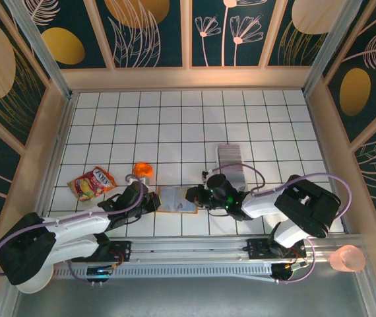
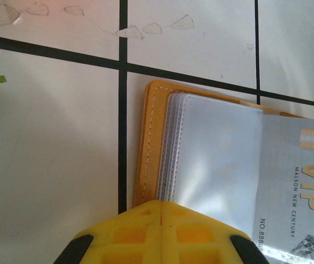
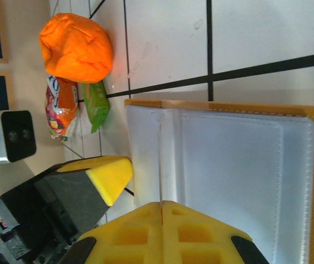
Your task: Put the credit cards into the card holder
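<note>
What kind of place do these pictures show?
Most likely a laboratory booth for robot trials, not a home. A white table with a black grid is boxed in by panels printed with flowers, and the left arm and the right arm stand on a metal rail at its near edge.

The small, folding, leather-like card holder is tan-orange outside with a pale stitched line along its edge, and milky grey-blue inside. The thin plastic credit card is pale grey-blue with gold "VIP" lettering (small dark print beside it). The flat tabletop is white, gridded in black. The crinkled snack packet is red and yellow; the soft lump is bright orange.
</note>
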